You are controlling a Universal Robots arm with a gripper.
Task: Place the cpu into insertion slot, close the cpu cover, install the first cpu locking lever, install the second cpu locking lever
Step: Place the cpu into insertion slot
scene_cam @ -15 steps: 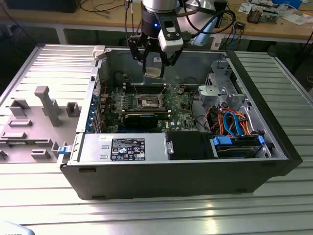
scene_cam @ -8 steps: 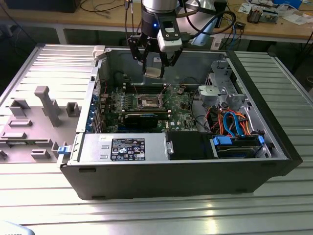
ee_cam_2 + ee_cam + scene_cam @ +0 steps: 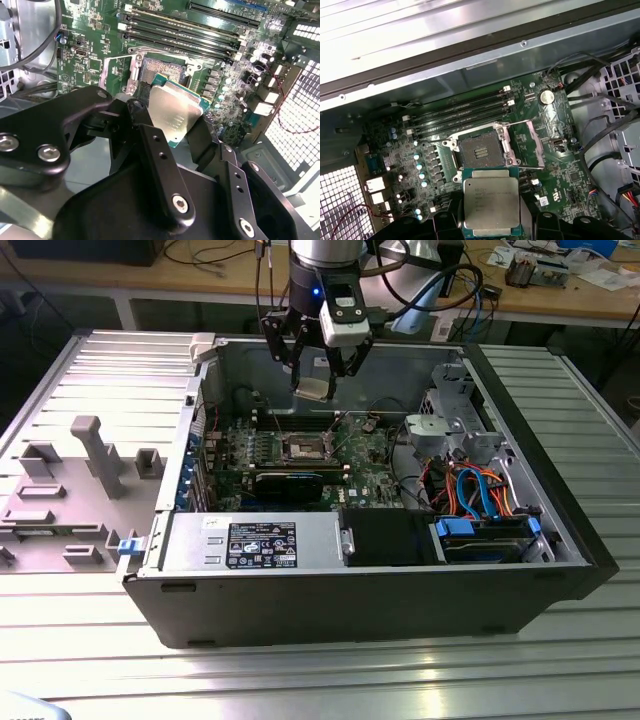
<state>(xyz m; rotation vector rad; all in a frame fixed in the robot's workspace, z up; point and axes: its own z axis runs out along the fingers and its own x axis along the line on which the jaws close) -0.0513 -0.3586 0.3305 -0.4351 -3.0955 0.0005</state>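
Gripper [image 3: 315, 378] grips the cpu [image 3: 313, 389] by two opposite edges, hanging above the open computer case [image 3: 560, 540] in the exterior view. In both wrist views the black fingers [image 3: 150, 145] flank the chip [image 3: 175, 112] — its silver-grey metal top faces the cameras and a thin green edge shows around it. The cpu is in the air, clear of the green motherboard [image 3: 560, 175] and not seated.

Beneath it the insertion slot [image 3: 481, 149] lies uncovered, its dark pin field bare inside the silver rim; in the first wrist view the held cpu [image 3: 491, 202] appears just beside the slot's near edge. The cpu cover [image 3: 132, 75] stands swung open at one side of the slot [image 3: 162, 70] — a thin silver frame. Long black memory slots [image 3: 200, 32] run alongside the socket.
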